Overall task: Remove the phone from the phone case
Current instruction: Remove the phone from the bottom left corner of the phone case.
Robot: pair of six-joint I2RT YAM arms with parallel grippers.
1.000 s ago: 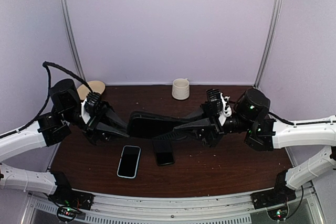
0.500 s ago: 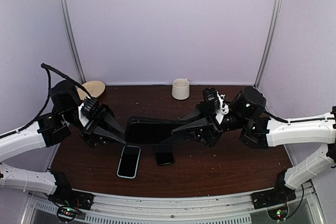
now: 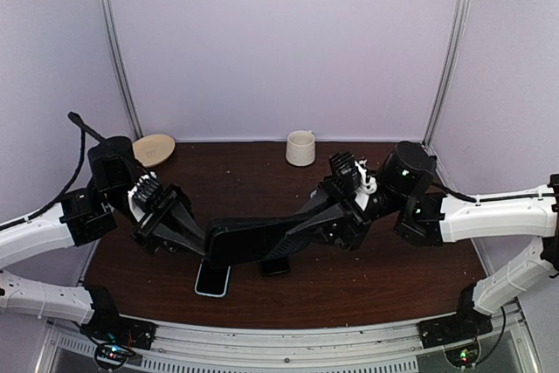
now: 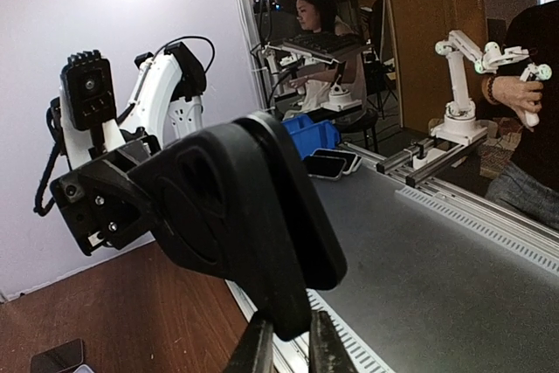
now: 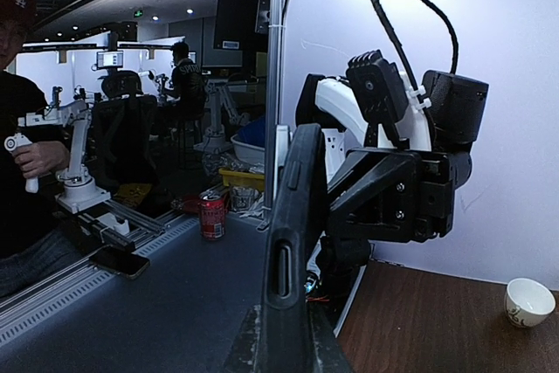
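we see the black phone case (image 3: 253,240) held up off the brown surface (image 3: 393,277), slung between the left fingers (image 3: 192,233) at one end and the right fingers (image 3: 307,220) at the other. from above the grips themselves are hard to read, but the wrist cameras settle it. the left wrist view shows the left fingers (image 4: 255,354) nearly together, pinching the bottom edge of the phone case (image 4: 227,216), whose broad back faces that camera. the right wrist view has the phone case (image 5: 288,251) edge-on, a narrow slot in its side, with the right fingers (image 5: 249,348) clamped on either face. in no view can we tell whether a phone sits inside. the top view shows what lies under the fingers: a phone with a pale rim (image 3: 212,284) below the left fingers and a darker phone (image 3: 276,266) nearer the middle, both partly hidden by the case. a cup (image 3: 300,148) stands well beyond the right fingers.
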